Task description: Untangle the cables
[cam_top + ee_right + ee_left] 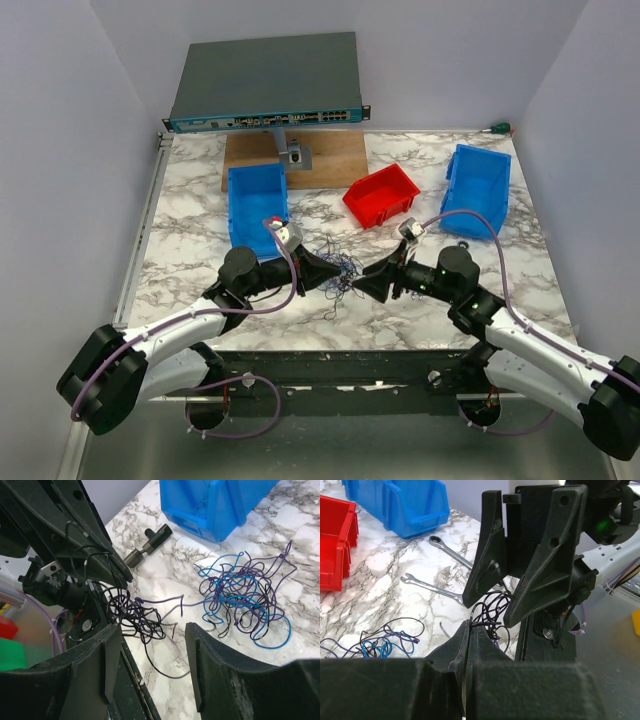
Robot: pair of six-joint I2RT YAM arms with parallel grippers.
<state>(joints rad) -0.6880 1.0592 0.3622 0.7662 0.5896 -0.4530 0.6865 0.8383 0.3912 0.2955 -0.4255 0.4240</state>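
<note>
The cables (345, 268) are thin blue, purple and black wires lying between my two grippers. In the right wrist view they form a blue and purple clump (245, 595) and a black clump (135, 617), joined by a purple strand. My left gripper (470, 627) is shut on a black strand of the black clump (492, 612), and shows in the top view (335, 272). My right gripper (152, 647) is open and empty, well above the table by the black clump, facing the left gripper (368, 282). The blue and purple clump also shows in the left wrist view (380, 642).
Two silver wrenches (432, 585) (452, 552) lie to the right of the cables. A blue bin (257, 205), a red bin (381, 195) and a second blue bin (477, 190) stand farther back. A wooden board (340, 155) and a network switch (265, 85) are at the rear.
</note>
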